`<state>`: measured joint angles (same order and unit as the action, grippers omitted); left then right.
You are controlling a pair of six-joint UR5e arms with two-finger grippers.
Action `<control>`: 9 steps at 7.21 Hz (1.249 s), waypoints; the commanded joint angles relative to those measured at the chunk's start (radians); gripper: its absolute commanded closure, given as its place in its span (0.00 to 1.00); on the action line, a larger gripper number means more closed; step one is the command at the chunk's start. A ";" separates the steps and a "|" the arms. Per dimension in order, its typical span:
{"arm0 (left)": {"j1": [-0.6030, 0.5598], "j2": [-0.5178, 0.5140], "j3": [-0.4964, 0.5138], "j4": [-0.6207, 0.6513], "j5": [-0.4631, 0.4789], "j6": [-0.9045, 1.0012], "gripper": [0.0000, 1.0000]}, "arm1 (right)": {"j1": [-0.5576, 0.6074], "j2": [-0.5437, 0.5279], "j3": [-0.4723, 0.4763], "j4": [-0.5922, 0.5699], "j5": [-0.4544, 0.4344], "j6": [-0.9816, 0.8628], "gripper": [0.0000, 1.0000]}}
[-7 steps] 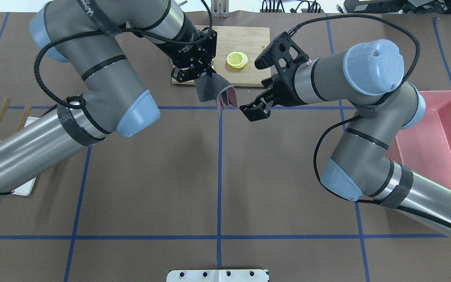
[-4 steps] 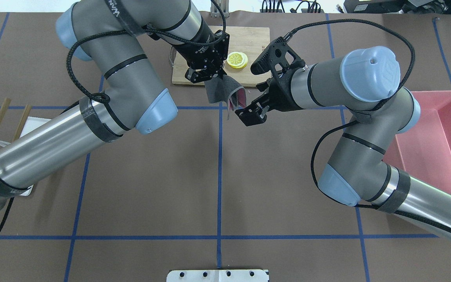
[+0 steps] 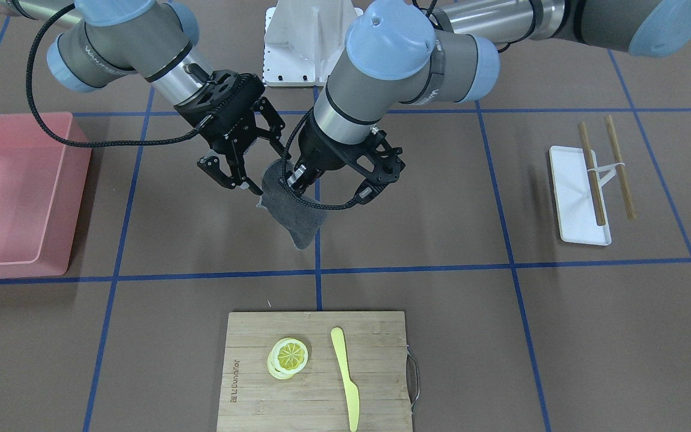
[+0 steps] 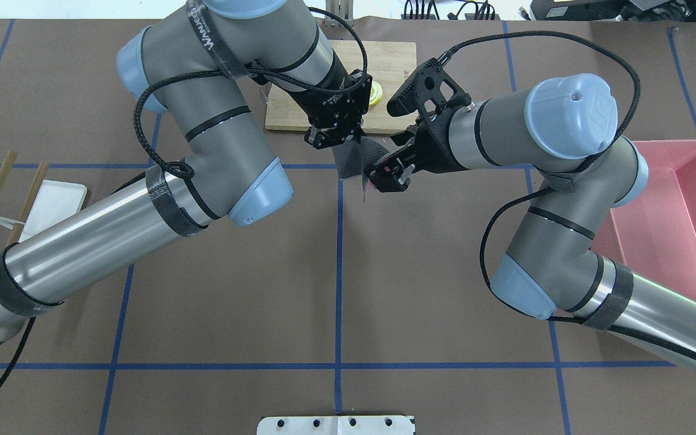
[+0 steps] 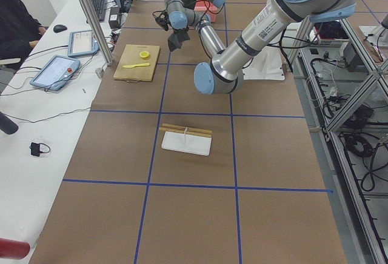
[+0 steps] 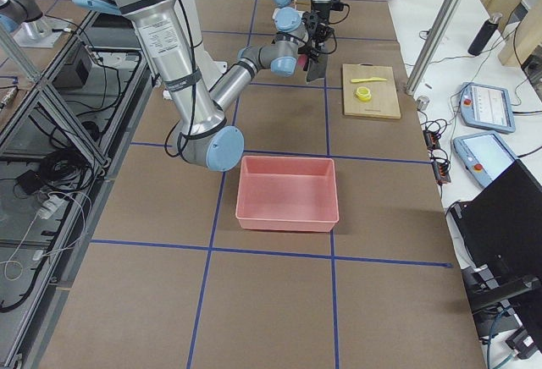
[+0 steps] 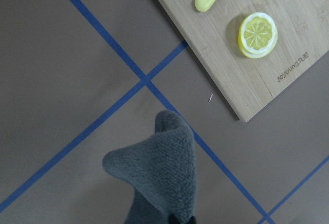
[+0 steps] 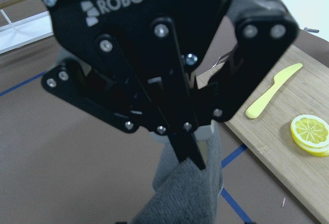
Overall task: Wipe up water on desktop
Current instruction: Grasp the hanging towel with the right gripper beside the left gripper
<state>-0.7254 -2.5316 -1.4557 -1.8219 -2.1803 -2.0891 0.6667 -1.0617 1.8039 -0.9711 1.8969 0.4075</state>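
Left gripper (image 4: 344,138) is clamped on the top of the grey cloth (image 4: 353,160), just off the cutting board (image 4: 397,60) on the robot's side. Cloth hangs below its fingers over the brown desktop (image 4: 432,272); contact unclear. Right gripper (image 4: 384,176) has jaws apart at the cloth's edge.

The 2 arms match: the left arm (image 4: 82,241) and the right arm (image 4: 505,130) are silver tubes with grey joint housings and pale blue round caps. A black braided cable loops along each, held by dark straps. The left gripper (image 8: 199,161) is black, studded with small screws, lettered ROBOTIQ in white.
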 commanded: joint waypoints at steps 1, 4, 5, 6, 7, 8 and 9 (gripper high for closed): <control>0.009 -0.003 0.001 -0.001 0.001 -0.002 1.00 | -0.001 -0.003 0.000 0.000 -0.012 0.001 0.33; 0.007 0.001 0.001 -0.001 0.001 0.000 1.00 | -0.001 -0.007 -0.002 -0.001 -0.010 0.001 0.75; 0.007 0.002 0.011 -0.002 0.001 0.003 1.00 | 0.001 -0.009 0.000 -0.001 -0.010 0.001 0.78; 0.007 0.002 0.011 -0.002 0.001 0.003 1.00 | 0.001 -0.014 0.006 -0.001 -0.010 0.001 0.78; 0.007 0.002 0.015 -0.002 0.001 0.003 1.00 | 0.001 -0.023 0.012 -0.001 -0.010 0.001 0.78; 0.007 0.002 0.017 -0.002 0.001 0.003 1.00 | 0.001 -0.024 0.012 -0.001 -0.010 0.001 0.78; 0.007 0.002 0.015 -0.002 0.001 0.006 1.00 | 0.001 -0.030 0.017 -0.003 -0.010 0.002 0.97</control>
<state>-0.7179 -2.5296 -1.4406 -1.8239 -2.1798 -2.0855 0.6673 -1.0856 1.8163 -0.9729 1.8868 0.4084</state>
